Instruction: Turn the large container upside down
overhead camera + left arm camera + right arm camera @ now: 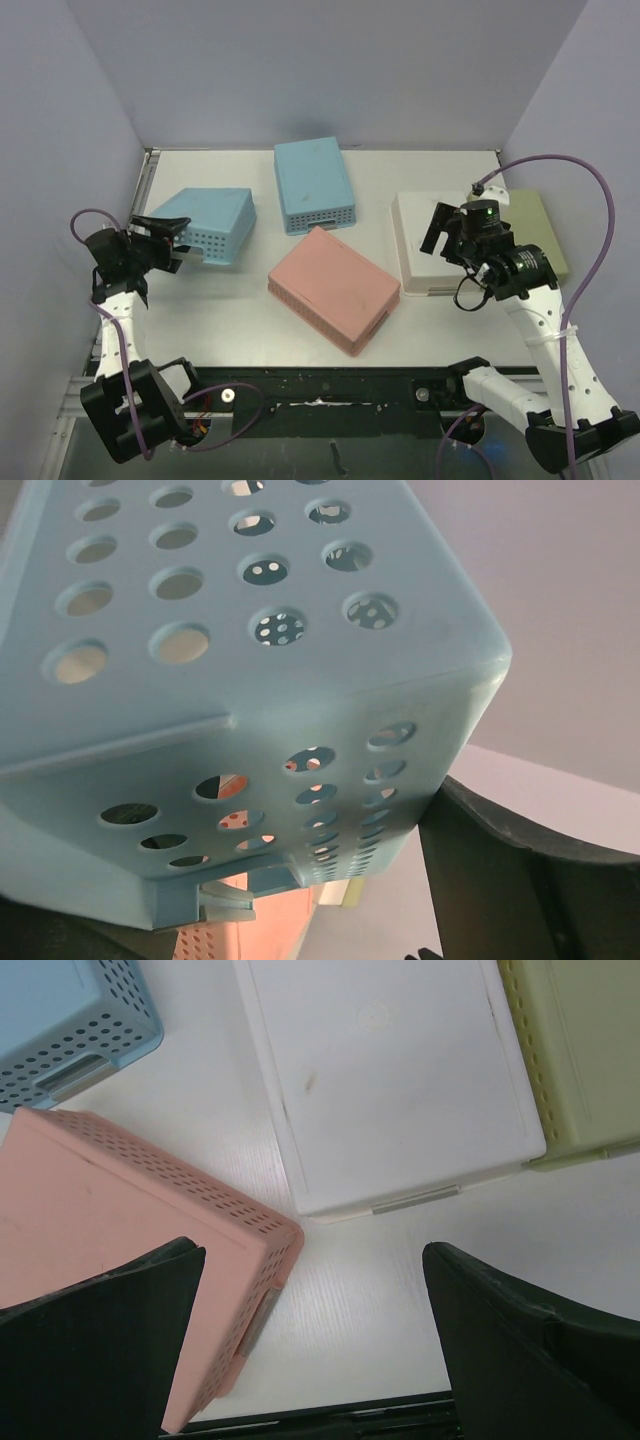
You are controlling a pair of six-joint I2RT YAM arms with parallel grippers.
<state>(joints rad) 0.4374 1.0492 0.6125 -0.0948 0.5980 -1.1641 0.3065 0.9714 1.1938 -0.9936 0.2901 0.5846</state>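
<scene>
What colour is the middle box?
The middle box is pink with small holes in its sides, best seen in the right wrist view.

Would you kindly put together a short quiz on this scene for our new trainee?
1. Multiple choice: which container is closest to the left gripper? A pink; B white; C blue.
2. True or false: the right gripper is shut on a container.
3. Fill in: the top view shows ___ containers in all.

Key
1. C, the blue container at the left of the table.
2. False. Its jaws stand wide apart with nothing between them.
3. Five.
</scene>
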